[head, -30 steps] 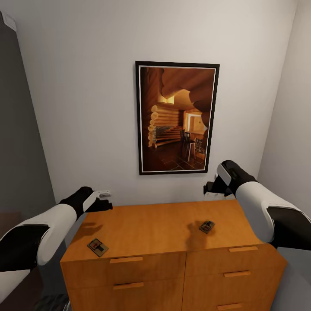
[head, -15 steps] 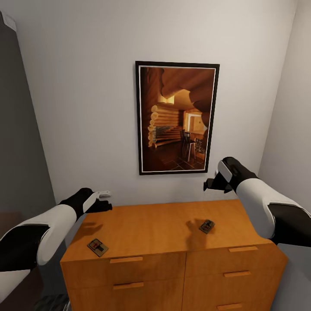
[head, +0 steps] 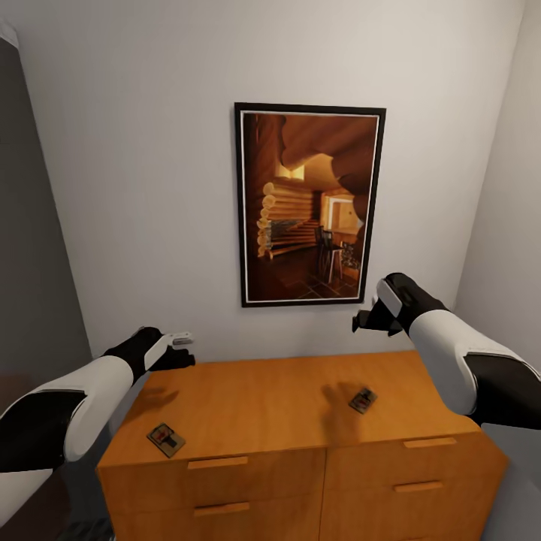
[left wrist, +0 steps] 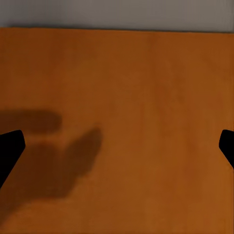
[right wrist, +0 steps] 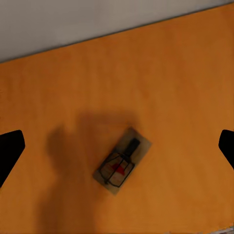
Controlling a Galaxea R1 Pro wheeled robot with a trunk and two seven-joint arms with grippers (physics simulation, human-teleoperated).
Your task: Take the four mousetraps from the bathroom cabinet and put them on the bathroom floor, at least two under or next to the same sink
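Two mousetraps lie on the flat top of the orange-brown cabinet (head: 263,398). One mousetrap (head: 166,439) is near the front left corner, the other mousetrap (head: 363,400) toward the right. My left gripper (head: 184,350) hovers open above the cabinet's back left corner; its wrist view looks down on bare cabinet top (left wrist: 146,97) with its fingertips (left wrist: 9,151) far apart. My right gripper (head: 363,323) hangs open high above the right mousetrap (right wrist: 122,161), which lies between its spread fingertips (right wrist: 9,151) on the cabinet top (right wrist: 185,73). The bathroom floor and sink are out of view.
A framed picture (head: 309,204) of a log interior hangs on the white wall behind the cabinet. A dark grey panel (head: 30,240) stands at the left, and a side wall (head: 503,225) closes in at the right. Drawer fronts with wooden bar handles (head: 218,463) face me.
My right gripper has risen a little above the right mousetrap. The whole view has shifted slightly, so the camera moved. The left arm and both mousetraps have stayed put.
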